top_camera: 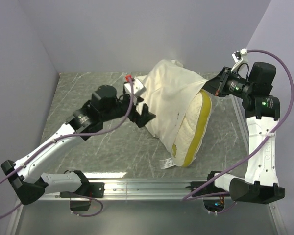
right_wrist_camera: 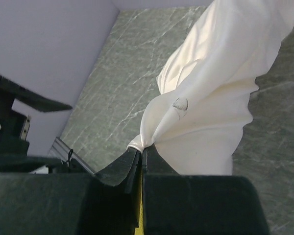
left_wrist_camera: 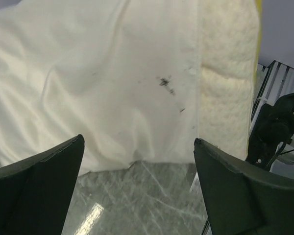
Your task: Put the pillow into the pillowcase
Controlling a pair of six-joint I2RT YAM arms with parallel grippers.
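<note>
The cream pillowcase [top_camera: 166, 98] is draped over the pillow [top_camera: 196, 129], whose textured face and yellow-green band stick out of the case at the front right. My right gripper [top_camera: 209, 87] is shut on a pinched fold of the pillowcase [right_wrist_camera: 206, 98] at its right edge and holds it raised. My left gripper [top_camera: 146, 116] is open just left of the pillowcase, touching nothing. In the left wrist view its fingers [left_wrist_camera: 235, 191] frame bare table, with the pillowcase [left_wrist_camera: 98, 83] and the pillow [left_wrist_camera: 228, 73] just beyond. A small white tag [top_camera: 166, 162] lies by the near seam.
The grey marbled table [top_camera: 88, 88] has lilac walls at the back and both sides. A metal rail [top_camera: 147, 185] runs along the near edge. A small red piece [top_camera: 129, 78] shows behind the left arm's wrist.
</note>
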